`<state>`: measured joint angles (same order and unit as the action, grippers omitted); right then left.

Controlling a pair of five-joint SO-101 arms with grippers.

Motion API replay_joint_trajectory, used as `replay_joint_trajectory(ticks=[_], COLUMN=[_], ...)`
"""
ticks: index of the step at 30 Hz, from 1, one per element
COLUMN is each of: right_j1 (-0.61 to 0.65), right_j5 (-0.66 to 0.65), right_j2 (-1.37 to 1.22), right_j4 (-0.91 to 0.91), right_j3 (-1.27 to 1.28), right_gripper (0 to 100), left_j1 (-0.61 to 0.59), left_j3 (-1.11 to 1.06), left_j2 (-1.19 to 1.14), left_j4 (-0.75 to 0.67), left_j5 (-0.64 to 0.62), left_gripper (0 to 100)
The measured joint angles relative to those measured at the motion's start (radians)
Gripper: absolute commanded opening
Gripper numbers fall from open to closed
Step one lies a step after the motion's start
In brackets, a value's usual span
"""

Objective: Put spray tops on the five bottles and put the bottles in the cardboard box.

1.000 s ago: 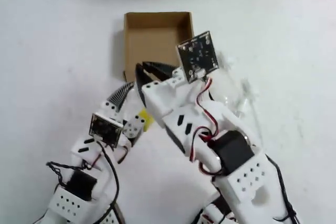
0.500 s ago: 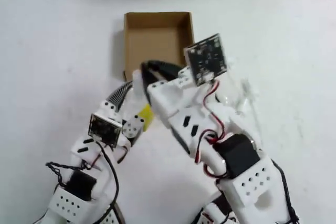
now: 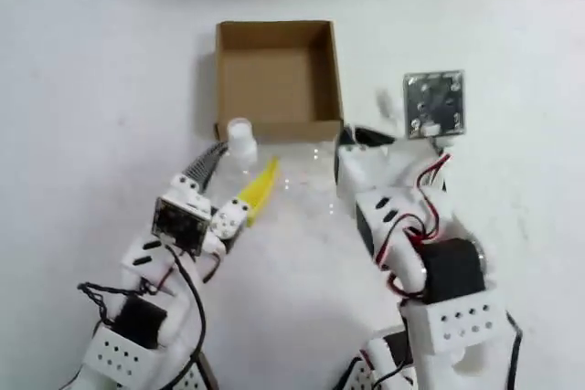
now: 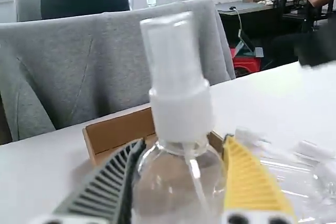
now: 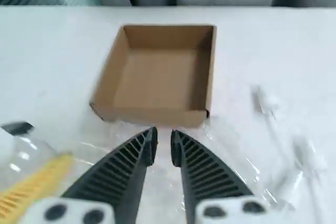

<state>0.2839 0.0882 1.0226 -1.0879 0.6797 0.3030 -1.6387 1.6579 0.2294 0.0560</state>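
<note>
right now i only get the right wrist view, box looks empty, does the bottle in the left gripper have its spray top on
observer: yes. In the left wrist view a white spray top sits upright on the clear bottle, which the left gripper has clamped between its fingers.
operator: is it over the box
observer: no. In the high view the bottle stands outside the cardboard box, just off the left end of the wall nearest the arms.
</note>
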Motion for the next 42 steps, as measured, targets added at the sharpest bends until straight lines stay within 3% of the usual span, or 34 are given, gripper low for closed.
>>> replay_joint_trajectory(ticks=[6,18,28,33,38,42], right_j1=[-0.107,-0.189,-0.284,-0.324,-0.319,-0.319], right_j5=[-0.230,-0.236,-0.242,-0.330,-0.356,-0.359], right_j2=[0.117,0.522,0.721,0.767,0.766,0.766], right_j4=[0.071,0.109,0.164,0.166,0.166,0.166], right_j3=[0.321,0.707,0.936,0.994,0.997,1.002], right_gripper=[7.0,6.9,7.1,7.0,7.0,7.1], left_j1=[-0.078,-0.092,-0.124,-0.147,-0.155,-0.157], left_j3=[0.000,0.203,0.690,0.910,1.053,1.117], left_j2=[0.000,-0.055,-0.675,-0.974,-1.246,-1.439], left_j4=[-0.092,-0.103,-0.107,-0.107,-0.218,-0.354], left_j5=[0.000,0.000,0.000,0.000,-0.003,-0.103], left_gripper=[2,2,2,2,2,2])
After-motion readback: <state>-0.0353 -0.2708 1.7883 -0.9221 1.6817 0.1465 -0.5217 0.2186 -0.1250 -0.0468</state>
